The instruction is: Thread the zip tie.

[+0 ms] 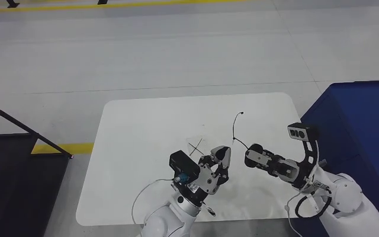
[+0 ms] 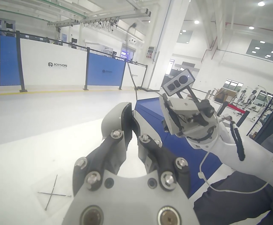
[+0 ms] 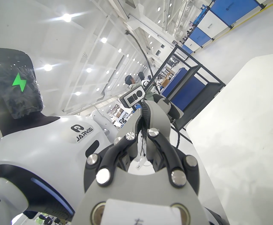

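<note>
Zip tie (image 3: 145, 58) pinched in right claw (image 3: 147, 104) — left claw (image 2: 131, 113) parted — two spare ties (image 2: 52, 193) crossed on table (image 1: 148, 178).

large factory hall, high white ceiling (image 3: 89, 27) with round lights (image 3: 67, 17), blue and white barrier panels (image 2: 106, 71), yellow floor line (image 1: 62, 148), wide pale floor (image 1: 148, 53)

zip tie (image 1: 234, 129): black | crossed ties (image 1: 196, 146): black | table (image 1: 142, 130): white | cabinet (image 1: 346, 118): blue

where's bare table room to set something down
Bare: table left of the crossed zip ties, and the far strip beyond them. Crowded: near edge, around the left gripper, right gripper and its held zip tie.
</note>
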Robot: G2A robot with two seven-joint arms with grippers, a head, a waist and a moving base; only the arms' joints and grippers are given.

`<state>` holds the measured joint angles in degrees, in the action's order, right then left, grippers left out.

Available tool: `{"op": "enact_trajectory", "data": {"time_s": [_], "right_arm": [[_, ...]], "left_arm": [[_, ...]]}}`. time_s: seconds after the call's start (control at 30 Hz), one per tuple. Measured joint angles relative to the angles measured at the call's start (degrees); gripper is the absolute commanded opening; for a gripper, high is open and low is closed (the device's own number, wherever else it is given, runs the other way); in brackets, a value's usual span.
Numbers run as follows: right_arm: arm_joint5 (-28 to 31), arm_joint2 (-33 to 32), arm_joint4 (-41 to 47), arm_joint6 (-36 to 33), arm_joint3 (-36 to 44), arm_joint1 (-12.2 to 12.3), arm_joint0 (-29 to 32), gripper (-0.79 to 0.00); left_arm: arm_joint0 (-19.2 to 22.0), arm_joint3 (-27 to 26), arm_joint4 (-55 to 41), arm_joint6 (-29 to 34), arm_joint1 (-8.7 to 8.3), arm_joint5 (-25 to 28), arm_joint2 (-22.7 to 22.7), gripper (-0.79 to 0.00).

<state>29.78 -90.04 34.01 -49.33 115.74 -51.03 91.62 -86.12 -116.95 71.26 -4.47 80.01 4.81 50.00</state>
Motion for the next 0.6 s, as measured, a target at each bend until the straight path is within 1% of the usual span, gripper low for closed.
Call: {"op": "enact_trajectory", "data": {"time_s": [0.2,0.27,0.3,0.5,0.53,0.6], "right_arm": [[-0.8,0.5,-1.1,-0.4,0.4,-0.2,-0.6,-0.785],[-1.0,1.1,-1.7,-0.3,0.2,-0.3,-0.8,-0.785],[-1.1,1.4,-1.9,-0.3,0.2,-0.4,-0.9,-0.785],[-1.1,2.1,-2.7,-0.2,0.2,-0.6,-1.1,-0.785],[-1.1,2.1,-2.6,-0.2,0.2,-0.6,-1.1,-0.785],[-1.1,2.1,-2.6,-0.2,0.2,-0.6,-1.1,-0.785]], "left_arm": [[-0.8,-0.5,-2.1,-0.9,-0.07,0.0,1.0,-0.785],[-1.0,-1.0,-2.1,-0.7,-0.15,0.3,1.2,-0.643],[-1.1,-1.1,-2.0,-0.6,-0.18,0.3,1.3,-0.606],[-0.9,-1.4,-1.3,0.0,-0.20,0.7,0.8,-0.640],[-0.9,-1.3,-1.3,0.0,-0.18,0.6,0.8,-0.628],[-0.7,-1.0,-1.3,0.1,-0.15,0.5,0.7,-0.634]]}}
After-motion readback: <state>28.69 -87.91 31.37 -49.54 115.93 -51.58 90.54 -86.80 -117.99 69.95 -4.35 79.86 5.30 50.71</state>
